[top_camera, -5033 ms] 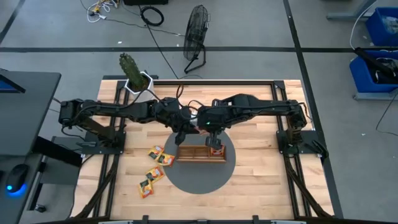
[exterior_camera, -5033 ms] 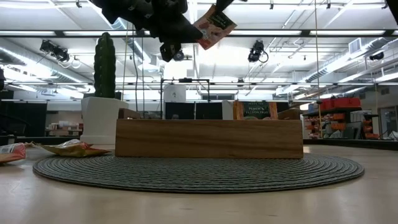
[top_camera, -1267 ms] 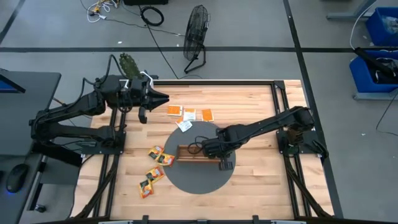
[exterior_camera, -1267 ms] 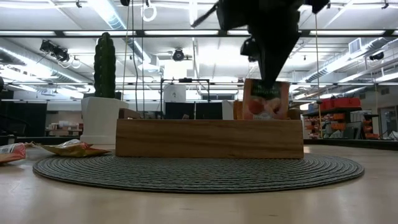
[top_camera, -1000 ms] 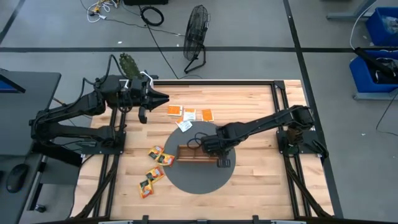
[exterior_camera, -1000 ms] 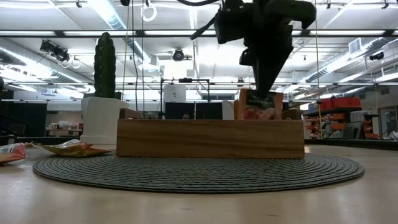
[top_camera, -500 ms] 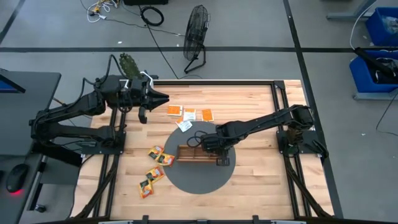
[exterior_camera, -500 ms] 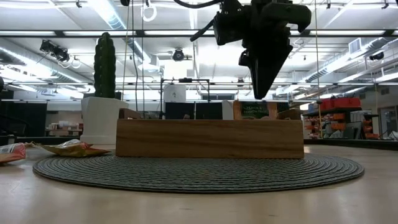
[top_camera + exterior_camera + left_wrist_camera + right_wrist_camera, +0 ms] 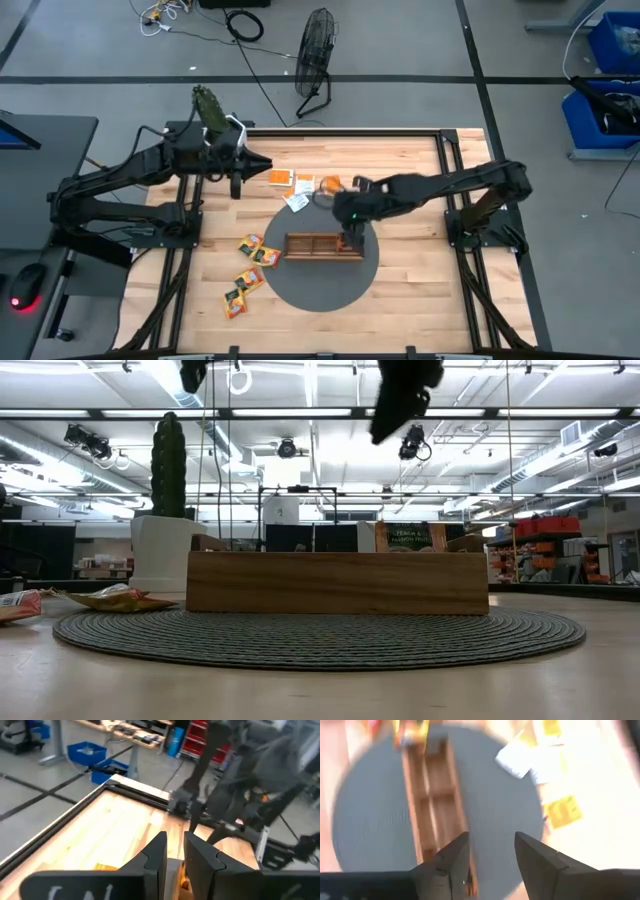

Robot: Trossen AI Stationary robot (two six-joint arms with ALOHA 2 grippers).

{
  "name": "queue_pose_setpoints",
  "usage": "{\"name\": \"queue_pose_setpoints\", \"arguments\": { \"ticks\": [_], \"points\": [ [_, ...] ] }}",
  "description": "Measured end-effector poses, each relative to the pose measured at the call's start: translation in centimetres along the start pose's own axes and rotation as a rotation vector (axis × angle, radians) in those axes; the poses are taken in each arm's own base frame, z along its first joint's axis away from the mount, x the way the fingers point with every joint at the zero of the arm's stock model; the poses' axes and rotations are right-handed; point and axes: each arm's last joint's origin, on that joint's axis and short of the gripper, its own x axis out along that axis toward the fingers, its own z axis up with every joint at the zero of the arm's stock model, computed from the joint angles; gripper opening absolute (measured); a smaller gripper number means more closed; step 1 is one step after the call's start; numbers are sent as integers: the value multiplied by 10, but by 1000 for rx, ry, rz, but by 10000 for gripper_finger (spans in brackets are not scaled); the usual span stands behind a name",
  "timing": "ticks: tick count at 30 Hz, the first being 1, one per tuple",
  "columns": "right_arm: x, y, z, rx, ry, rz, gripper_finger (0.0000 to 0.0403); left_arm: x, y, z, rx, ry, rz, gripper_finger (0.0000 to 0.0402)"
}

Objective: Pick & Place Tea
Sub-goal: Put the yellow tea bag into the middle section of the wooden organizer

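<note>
- Fingers of the right arm [image 9: 445, 865] stand partly open with nothing between them; they hang raised above the 3 o'clock end of the wooden tray [image 9: 318, 245], pointing down at it.
- At about 8 o'clock from the tray, four yellow-orange tea sachets [image 9: 248, 278] lie loose on the table [image 9: 420, 290]: two near the front left, and two closer to the tray at the edge of the mat.
- A round grey mat [image 9: 300, 285] lies in the middle of the table, and the tray sits on it lengthwise from 9 to 3 o'clock.
- One sachet with a green printed top [image 9: 410, 537] stands upright in the tray's compartment at the 3 o'clock end, its upper edge showing above the wooden wall.
- Just past the mat, at 12 o'clock from the tray, a white sachet [image 9: 296, 201] lies flat.
- Beyond it, three orange sachets [image 9: 303, 183] lie in a row, close to one another.
- Left arm's fingers [image 9: 155, 857] are held up at about 10 o'clock from the tray, beside the orange row; only a narrow slit parts them, and nothing shows in it.
- A cactus in a white pot [image 9: 215, 120] stands at the table's far left corner.
- A fan [image 9: 318, 50] stands on the floor beyond the table.
</note>
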Motion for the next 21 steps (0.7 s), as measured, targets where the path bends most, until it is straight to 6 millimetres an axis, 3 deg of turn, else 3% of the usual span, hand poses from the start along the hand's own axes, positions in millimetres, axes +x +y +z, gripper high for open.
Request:
{"name": "queue_pose_setpoints", "arguments": {
  "ticks": [6,12,16,21],
  "points": [
    [-38,-13,6,78,-196,-108,164,1,7,3,40,-24,22,69],
    [-70,-21,0,127,-329,-86,152,-10,14,2,56,-5,38,69],
    [-79,-17,-12,183,-454,-14,139,-19,12,-6,70,-47,-26,69],
    [-72,-17,-46,263,-468,-10,127,-31,17,-31,9,-27,18,69]
  ]
}}
